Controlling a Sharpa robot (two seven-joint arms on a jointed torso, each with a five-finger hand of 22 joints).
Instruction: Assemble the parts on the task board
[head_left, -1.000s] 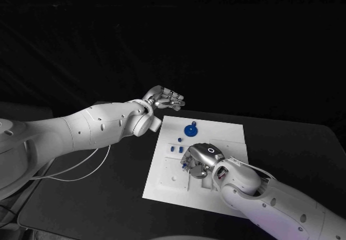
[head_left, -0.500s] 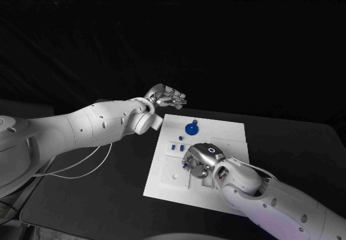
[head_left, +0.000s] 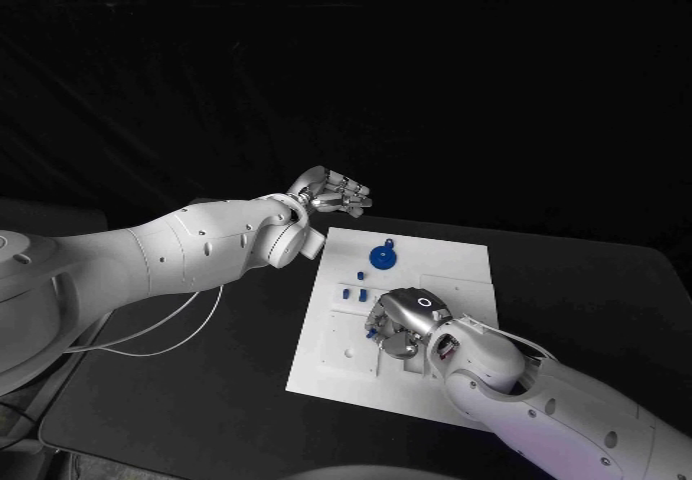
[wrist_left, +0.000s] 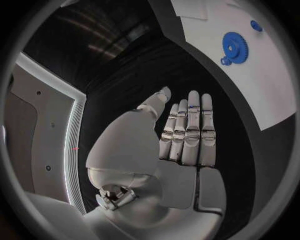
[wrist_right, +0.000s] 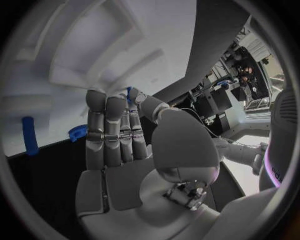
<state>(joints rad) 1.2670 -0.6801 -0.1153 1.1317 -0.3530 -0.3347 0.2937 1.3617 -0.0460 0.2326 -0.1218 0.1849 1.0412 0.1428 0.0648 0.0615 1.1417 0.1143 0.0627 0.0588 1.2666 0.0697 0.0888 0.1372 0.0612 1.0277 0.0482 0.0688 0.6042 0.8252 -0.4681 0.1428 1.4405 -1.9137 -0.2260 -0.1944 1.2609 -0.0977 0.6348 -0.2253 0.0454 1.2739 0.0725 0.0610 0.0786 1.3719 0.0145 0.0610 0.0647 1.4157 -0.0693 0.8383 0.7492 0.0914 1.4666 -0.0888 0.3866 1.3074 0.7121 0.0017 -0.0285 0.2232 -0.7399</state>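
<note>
The white task board lies in the middle of the black table. My right hand is bent down over the board's middle, fingertips above its surface. In the right wrist view a small blue part sits pinched between the thumb and a finger, close to the board. A large blue gear with a small one beside it lies on the far part of the board. My left hand hovers beyond the board's far left corner, fingers straight and together, holding nothing.
Three small blue pegs stand on the board just left of my right hand. The right wrist view has a blue peg and a toothed blue piece near the fingers. The left wrist view looks across at the gear.
My left arm has stayed still. The right hand stays over the same spot on the board, barely shifting.
</note>
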